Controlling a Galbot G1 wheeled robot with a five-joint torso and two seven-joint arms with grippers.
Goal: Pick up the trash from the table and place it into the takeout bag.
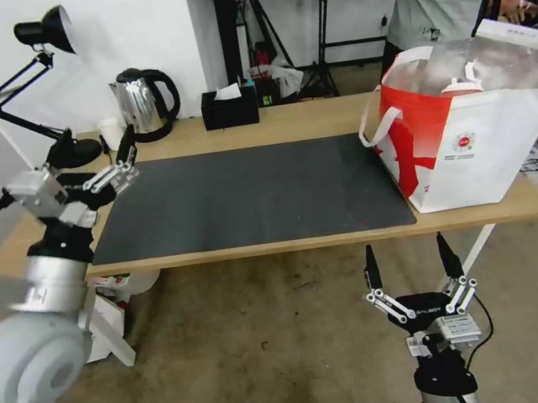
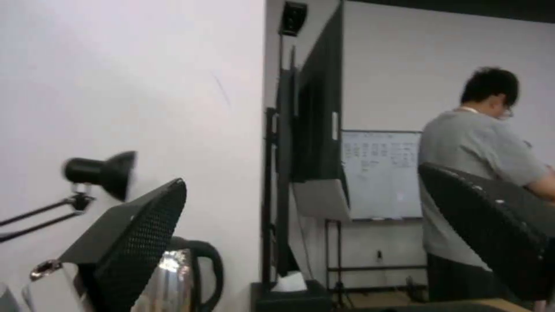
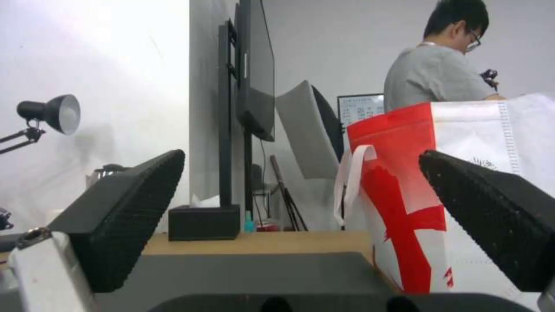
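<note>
Evidently our fingers are released on both sides: the right gripper (image 1: 411,262) has its two black ribbed fingertips (image 3: 130,208) spread wide with nothing between them, hanging in front of and above the near edge of the long light-wood table (image 1: 310,118), pointed toward the bag corner. Our left gripper (image 1: 120,160) is likewise parted and empty, raised over the left end of the table just beside the large dark grey mat (image 1: 248,194), with its fingers aimed toward the stainless electric kettle (image 1: 143,104) and the black desk lamp (image 1: 49,86). We judge that both arms sit drawn back from the work surface because nothing on the mat calls for a grasp; no bowl or cup lies on it that we can see. Outward from the right gripper, the large boxy white-and-red takeout bag (image 1: 476,143) with silver foil lining and white strap handles stands upright at the right end of the table, its mouth open toward us. Inside it, against the foil, we see a red lidded cup (image 1: 461,86) with a white straw poking up; whatever else of the trash the bag holds is hidden below its rim. A black tissue box (image 1: 229,108) rests at the far edge of the table, well apart from the bag.
</note>
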